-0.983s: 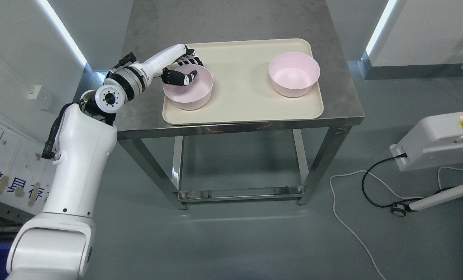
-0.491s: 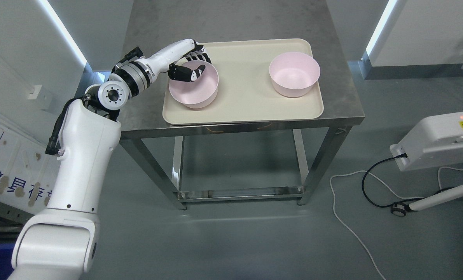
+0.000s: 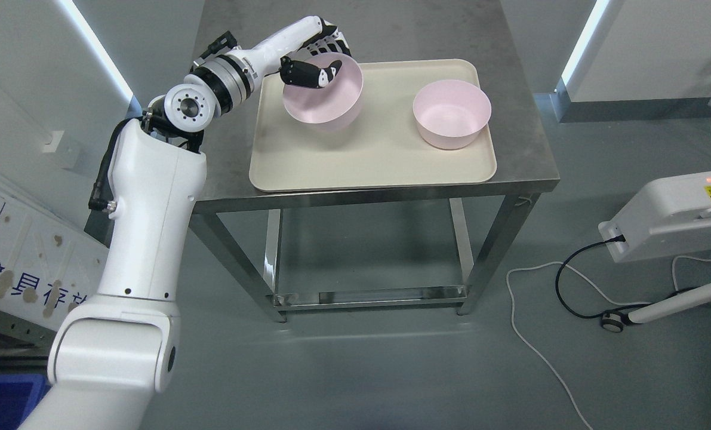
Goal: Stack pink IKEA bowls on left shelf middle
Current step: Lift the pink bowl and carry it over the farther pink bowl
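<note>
I have the left robot hand [image 3: 319, 57] closed on the rim of one pink bowl [image 3: 325, 95], thumb inside the wall and the other fingers [image 3: 334, 42] wrapped over the outside at the far edge. The bowl hangs below and toward me from the robot hand, lifted clear of the cream tray [image 3: 373, 161] and tilted, its mouth turned my way. The second pink bowl [image 3: 452, 113] sits upright on the tray, off to the right of the robot hand and well apart from the held one.

My worry is the grip itself: it is a pinch on one spot of the rim, so the bowl's weight hangs off to one side and I judge it could swivel or slip out if I swing the arm sharply. With that tilt, the low edge might catch the resting bowl's rim on the way in and shove it along the tray toward the edge of the desk [image 3: 528, 149]. If I let go while it is still canted, it may wedge crooked instead of nesting.
</note>
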Robot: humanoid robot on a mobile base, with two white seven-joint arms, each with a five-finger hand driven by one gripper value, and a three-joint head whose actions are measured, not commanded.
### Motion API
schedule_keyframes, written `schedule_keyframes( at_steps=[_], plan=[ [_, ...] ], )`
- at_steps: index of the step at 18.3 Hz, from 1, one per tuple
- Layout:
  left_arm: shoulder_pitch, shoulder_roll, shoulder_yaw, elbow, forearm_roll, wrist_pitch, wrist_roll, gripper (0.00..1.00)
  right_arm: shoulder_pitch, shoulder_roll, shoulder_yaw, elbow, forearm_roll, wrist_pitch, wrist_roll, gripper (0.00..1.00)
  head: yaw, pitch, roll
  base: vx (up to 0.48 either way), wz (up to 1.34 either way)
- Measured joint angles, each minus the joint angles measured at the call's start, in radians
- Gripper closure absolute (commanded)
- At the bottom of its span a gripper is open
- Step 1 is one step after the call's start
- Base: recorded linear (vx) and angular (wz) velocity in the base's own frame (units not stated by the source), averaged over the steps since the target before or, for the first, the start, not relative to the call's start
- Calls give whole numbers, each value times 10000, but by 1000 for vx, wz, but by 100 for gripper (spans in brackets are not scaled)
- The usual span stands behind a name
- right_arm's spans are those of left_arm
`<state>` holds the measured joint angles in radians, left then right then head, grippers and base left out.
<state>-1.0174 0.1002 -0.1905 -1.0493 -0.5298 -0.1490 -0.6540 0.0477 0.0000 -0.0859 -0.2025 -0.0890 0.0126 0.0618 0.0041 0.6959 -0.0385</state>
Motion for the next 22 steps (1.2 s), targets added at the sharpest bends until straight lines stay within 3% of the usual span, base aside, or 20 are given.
schedule_keyframes(
  at_steps=[5, 15, 22],
  plan=[
    [-841, -369, -1223, -22, 801, 328, 451, 99, 0, 0, 0, 0, 0, 2, 0, 0, 0, 0, 0, 0, 0],
    [-2097, -763, -5040, 422, 2625, 741, 2431, 99, -1, 0, 0, 0, 0, 3, 0, 0, 0, 0, 0, 0, 0],
    [-2502, -880, -6266, 1367, 2901, 771, 3308, 98, -1, 0, 0, 0, 0, 3, 0, 0, 0, 0, 0, 0, 0]
  ],
)
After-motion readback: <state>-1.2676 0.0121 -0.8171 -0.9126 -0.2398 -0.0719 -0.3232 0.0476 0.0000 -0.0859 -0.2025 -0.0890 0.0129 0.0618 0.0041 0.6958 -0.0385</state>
